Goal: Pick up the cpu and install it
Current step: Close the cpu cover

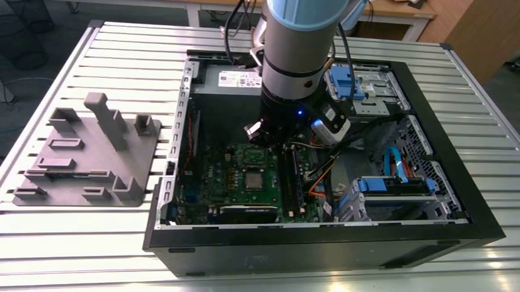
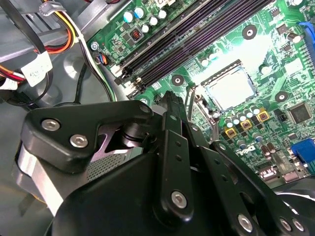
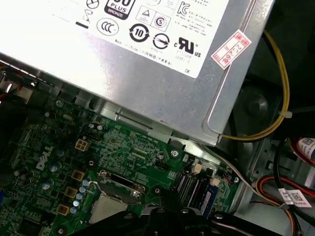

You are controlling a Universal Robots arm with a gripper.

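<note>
the cpu (image 2: pixel 230 89) is a small flat square with a pale, bright silver-grey top. it lies level in the socket frame (image 2: pixel 209 78), whose thin metal rim borders it, on the green motherboard (image 1: pixel 231 176) inside the open computer case (image 1: pixel 325 249).

the gripper (image 2: pixel 170 98) hangs over the board near the socket and clear of the chip. its links are black, the jaws are shut, and nothing can be seen held in them.

printed matter is plentiful. a white label with rows of certification marks covers the power supply (image 3: pixel 123 73), a slanted red-and-white sticker (image 3: pixel 231 49) sits at its corner, white lettering is printed on the board, and small white tags (image 3: pixel 290 195) hang on the cable bundles.

the exterior view takes in the arm (image 1: pixel 296 55) reaching down into the case, the grey tray (image 1: pixel 89 158) with upright posts well apart at the exterior view's left, and the slatted table (image 1: pixel 81 243). the second wrist view gives the long dark memory slots (image 2: pixel 197 34) beside the socket. the first wrist view shows the power supply close above the board and a yellow wire (image 3: pixel 283 88) looping past it.
</note>
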